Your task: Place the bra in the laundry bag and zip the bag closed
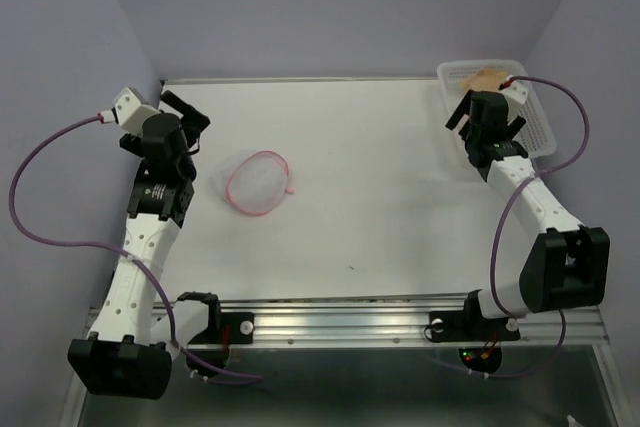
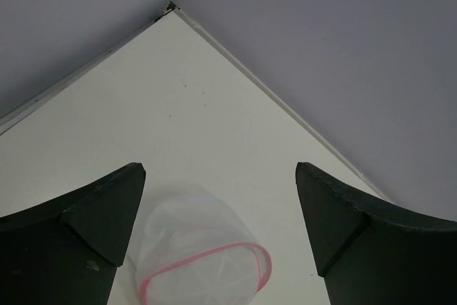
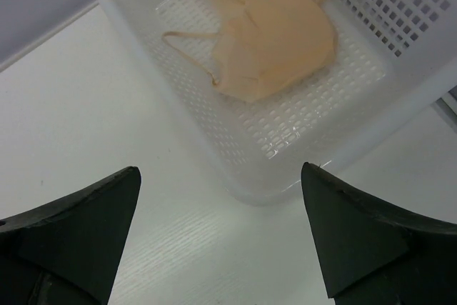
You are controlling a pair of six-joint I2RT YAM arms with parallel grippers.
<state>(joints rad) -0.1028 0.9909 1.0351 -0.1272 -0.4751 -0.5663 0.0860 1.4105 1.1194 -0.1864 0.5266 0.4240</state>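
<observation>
The peach-beige bra (image 3: 275, 41) lies in the white slotted basket (image 3: 314, 123) at the table's far right corner; from above only a bit of the bra (image 1: 487, 77) shows past my right gripper (image 1: 486, 119). In its wrist view the right gripper (image 3: 220, 173) is open and empty, just short of the basket's near wall. The laundry bag (image 1: 258, 182), white mesh with a pink zipper band, lies open on the table left of centre. My left gripper (image 1: 192, 119) is open and empty above the table left of it; the bag (image 2: 200, 255) shows low between its fingers.
The basket (image 1: 540, 127) stands against the right wall. Purple walls close the table at the back and both sides. A metal rail (image 1: 400, 322) runs along the near edge between the arm bases.
</observation>
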